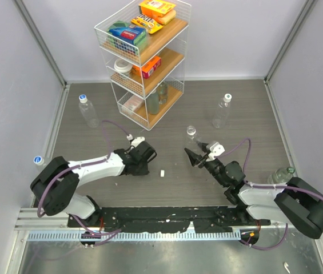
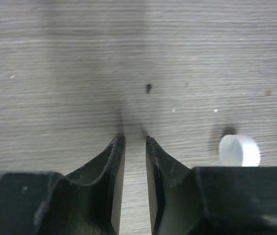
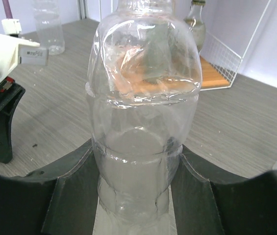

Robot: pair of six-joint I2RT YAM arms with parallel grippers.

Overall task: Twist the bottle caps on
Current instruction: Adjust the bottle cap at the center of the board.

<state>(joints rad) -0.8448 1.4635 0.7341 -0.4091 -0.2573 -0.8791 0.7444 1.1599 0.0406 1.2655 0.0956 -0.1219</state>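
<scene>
Looking at how things lie, I judge the cap pickup to be the step in hand. The left claw [image 2: 134, 138] hangs low over the table [image 2: 55, 58] with its jaws drawn almost together. There is only a thin slit between them and nothing in it. The loose white cap [image 2: 239, 150] lies on its side on the table just to that claw's right, outside the jaws.

The right claw [image 3: 137, 147] is clamped on the lower ribbed body of a clear bottle [image 3: 143, 83], holding it upright near the middle of the table. Its neck looks bare from the top camera, but the wrist view cuts off the top, so I can't be sure.

As I see it, the next move is to spread the left jaws and shift right until the cap sits between them. Then pinch it by the rim, lift it, and carry it level to the held bottle's mouth so the thread can catch.

Room is fair. Only the cap lies on the stretch of table between the two claws. The wire rack [image 1: 175, 28] stands behind, well apart from that path. The far-left bottle [image 1: 88, 111] and far-right bottle [image 1: 221, 111] are farther back too. The tight spot is at the held bottle itself, where both claws will crowd together.
</scene>
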